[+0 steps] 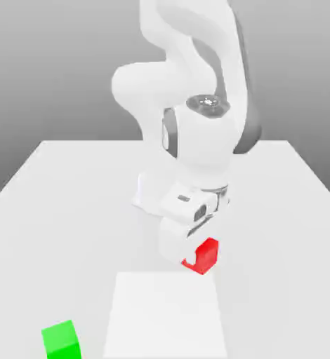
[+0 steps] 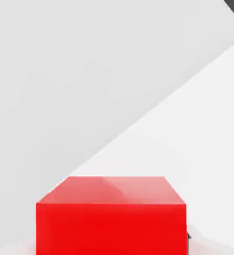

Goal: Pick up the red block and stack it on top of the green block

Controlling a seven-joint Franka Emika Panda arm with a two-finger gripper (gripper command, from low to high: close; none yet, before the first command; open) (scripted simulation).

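Gripper [image 1: 203,259] is holding red block [image 1: 207,255], jaws standing a block-width apart, one each side. Exterior view: green block [image 1: 60,339] is sitting at red's eight o'clock, well apart; white square [image 1: 165,314] is lying at seven.

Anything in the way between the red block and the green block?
Nothing visible stands between the red block, at the gripper, and the green block toward the exterior view's left. Only a flat-looking white patch lies nearby; it doesn't appear to obstruct.
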